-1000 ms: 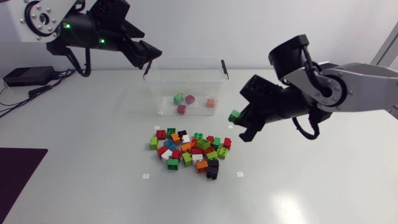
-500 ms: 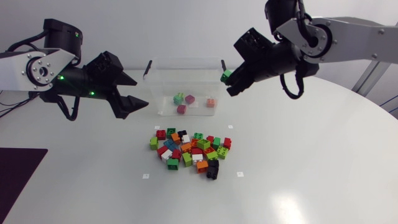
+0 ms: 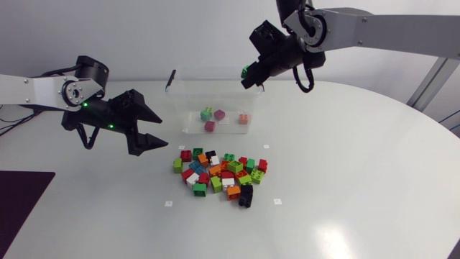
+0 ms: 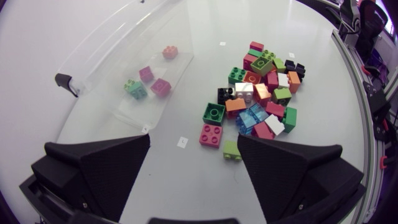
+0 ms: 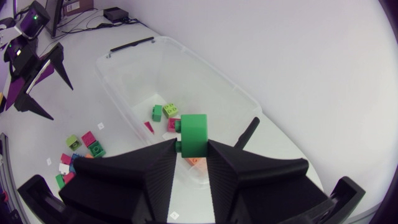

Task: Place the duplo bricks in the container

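Note:
My right gripper is shut on a green duplo brick, held above the far right corner of the clear container. In the right wrist view the green brick sits pinched between the fingers, over the container's near end. Several bricks lie inside. A pile of mixed-colour bricks lies on the table in front of the container. My left gripper stands open and empty, left of the pile. In its own view the pile is ahead of the left gripper.
The container has black handle clips at both ends. Small white markers dot the table around the pile. A dark mat lies at the table's left edge.
My right gripper carried the green brick from beside the container's right end up and left to above the container's corner. My left arm swung from over the container down to the pile's left.

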`<state>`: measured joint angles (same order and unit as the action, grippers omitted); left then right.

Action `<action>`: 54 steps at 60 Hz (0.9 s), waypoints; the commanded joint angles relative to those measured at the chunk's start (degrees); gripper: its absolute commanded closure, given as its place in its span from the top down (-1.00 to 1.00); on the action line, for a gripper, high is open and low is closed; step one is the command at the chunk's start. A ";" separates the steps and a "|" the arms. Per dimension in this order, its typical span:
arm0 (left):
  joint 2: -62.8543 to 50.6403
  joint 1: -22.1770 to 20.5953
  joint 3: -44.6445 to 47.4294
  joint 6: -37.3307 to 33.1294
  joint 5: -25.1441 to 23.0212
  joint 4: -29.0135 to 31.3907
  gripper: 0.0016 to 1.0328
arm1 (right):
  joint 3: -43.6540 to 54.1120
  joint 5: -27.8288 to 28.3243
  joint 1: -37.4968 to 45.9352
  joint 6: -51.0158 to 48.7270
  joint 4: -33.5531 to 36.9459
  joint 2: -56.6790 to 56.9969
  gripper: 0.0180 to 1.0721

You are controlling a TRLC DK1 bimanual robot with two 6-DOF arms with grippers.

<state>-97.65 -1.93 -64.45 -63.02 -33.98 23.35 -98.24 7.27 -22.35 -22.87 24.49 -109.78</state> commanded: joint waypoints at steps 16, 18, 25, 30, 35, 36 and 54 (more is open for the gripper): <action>-8.44 -0.26 -6.31 -9.13 -1.62 4.33 0.90 | -13.47 -1.55 -0.85 1.16 3.02 -11.25 -0.63; -8.88 -0.18 -6.75 -9.84 -1.71 4.95 0.90 | -14.44 -1.55 -0.85 1.16 3.19 -11.95 -0.63; -10.46 -0.26 -8.24 -12.91 -1.79 7.50 0.90 | -17.52 -2.26 -0.85 0.99 3.81 -14.50 -0.63; -11.43 -0.53 -9.12 -15.20 -1.71 9.25 0.90 | -19.27 -2.61 -0.77 0.90 3.81 -15.99 -0.62; -12.22 -0.70 -9.91 -16.87 -1.71 10.92 0.90 | -21.03 -2.96 -0.50 0.90 3.99 -17.58 -0.53; -12.39 -0.70 -10.09 -17.31 -1.71 11.36 0.90 | -21.30 -3.05 -0.50 0.90 3.99 -17.84 -0.48; -15.56 -2.90 -10.88 -21.53 -1.71 15.32 0.87 | -25.16 -4.02 -0.33 1.34 5.48 -20.21 0.89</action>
<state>-111.09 -3.77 -74.11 -81.69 -34.74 37.60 -121.82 3.95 -23.05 -22.61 29.23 -129.14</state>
